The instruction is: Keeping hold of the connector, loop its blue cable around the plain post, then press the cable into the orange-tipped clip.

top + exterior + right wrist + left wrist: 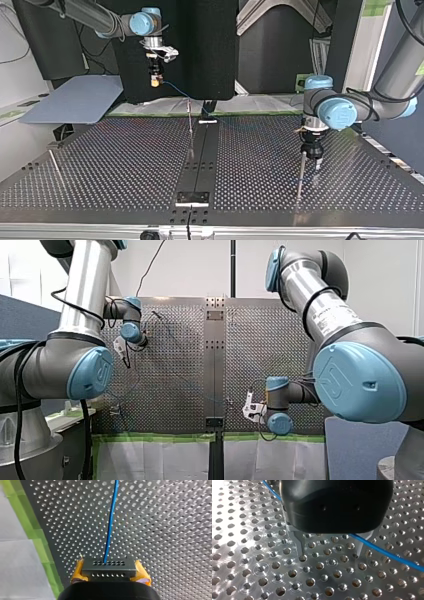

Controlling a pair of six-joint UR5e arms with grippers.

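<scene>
Count two arms, the left arm [350, 107] and the right arm [100, 17]. Each carries one hand: the left hand [330, 553] and the right hand [108, 573]. You have one connector [108, 567] and one blue cable [110, 522]. In the top view, count three thin rods on the one desk [100, 165]: centre rod [190, 122], second rod [301, 172] and third rod [54, 162].

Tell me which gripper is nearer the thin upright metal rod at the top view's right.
Left. My left gripper hangs beside the top of the thin metal rod; my right gripper is far across the table, holding the black connector.
</scene>
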